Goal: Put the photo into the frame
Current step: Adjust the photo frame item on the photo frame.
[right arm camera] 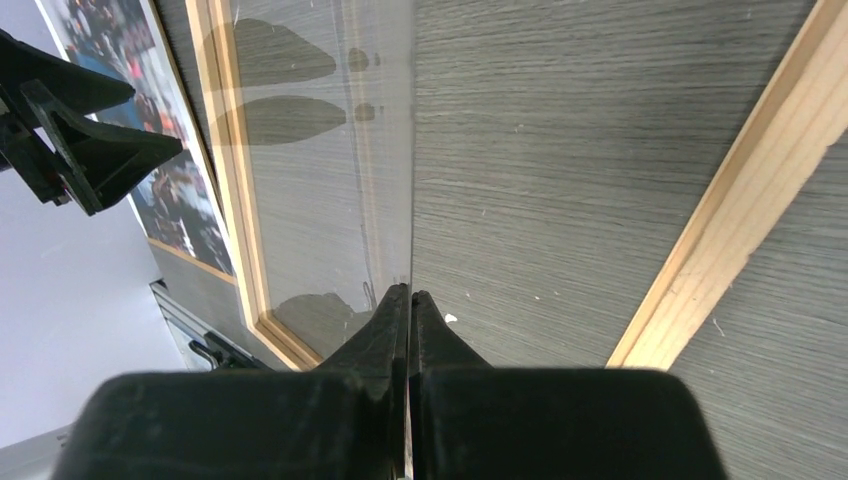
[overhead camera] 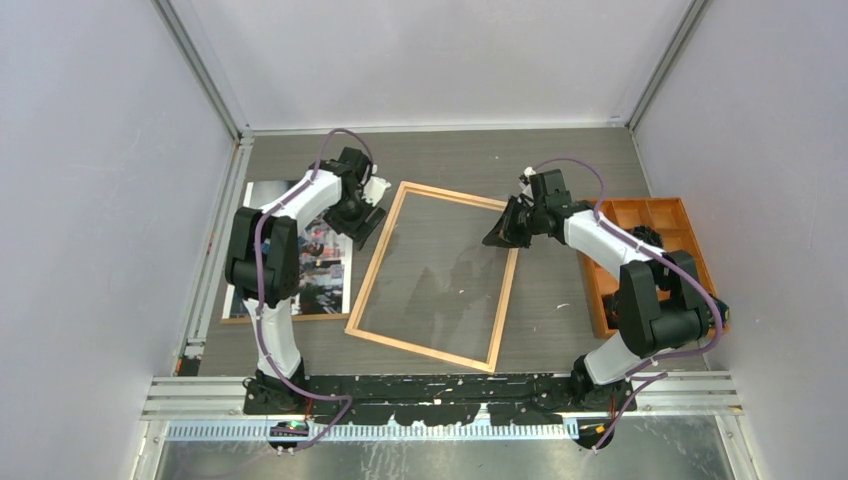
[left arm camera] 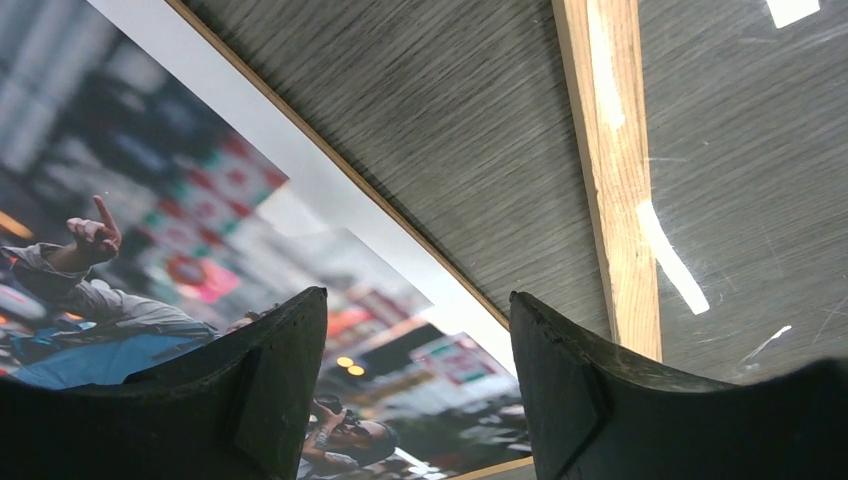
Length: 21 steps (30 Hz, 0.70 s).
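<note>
Wooden frame [overhead camera: 363, 290] lies flat on the surface [overhead camera: 560, 290]; our right hand [right arm camera: 410, 295] pinches its clear pane [right arm camera: 330, 180] at the edge, our left hand [left arm camera: 418, 310] hangs spread apart over the face-up photo [overhead camera: 325, 265] beside it.

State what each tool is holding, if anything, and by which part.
The right tool pinches the clear rectangular pane of the thin light-wood rectangular frame by its edge; the open left tool holds nothing.

grey wood-grain tabletop [overhead camera: 450, 160], plain pale walls [overhead camera: 430, 60] on three sides, aluminium corner rails [overhead camera: 205, 70]
</note>
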Tool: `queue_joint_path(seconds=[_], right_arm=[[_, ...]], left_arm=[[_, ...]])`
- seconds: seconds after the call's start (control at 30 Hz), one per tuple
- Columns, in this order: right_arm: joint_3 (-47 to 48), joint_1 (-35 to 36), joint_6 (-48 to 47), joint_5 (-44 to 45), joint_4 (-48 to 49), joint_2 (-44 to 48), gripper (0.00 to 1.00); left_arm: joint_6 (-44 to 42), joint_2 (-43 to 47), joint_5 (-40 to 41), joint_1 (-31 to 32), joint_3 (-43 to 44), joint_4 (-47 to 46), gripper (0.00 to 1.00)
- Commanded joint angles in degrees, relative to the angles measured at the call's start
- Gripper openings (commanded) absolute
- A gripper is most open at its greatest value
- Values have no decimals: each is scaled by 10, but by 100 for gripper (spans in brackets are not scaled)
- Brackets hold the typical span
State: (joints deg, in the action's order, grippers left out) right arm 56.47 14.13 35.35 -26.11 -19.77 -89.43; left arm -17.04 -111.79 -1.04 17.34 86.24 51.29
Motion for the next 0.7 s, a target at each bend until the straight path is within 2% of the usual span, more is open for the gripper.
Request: queue_joint_path(seconds=[0.0, 0.67], right_arm=[[32, -3, -13, 21, -11, 4, 1], [87, -14, -37, 36, -61, -31, 1]], left_arm=[[3, -4, 2, 1, 9, -2, 68], [1, -2, 2, 1, -8, -13, 64]])
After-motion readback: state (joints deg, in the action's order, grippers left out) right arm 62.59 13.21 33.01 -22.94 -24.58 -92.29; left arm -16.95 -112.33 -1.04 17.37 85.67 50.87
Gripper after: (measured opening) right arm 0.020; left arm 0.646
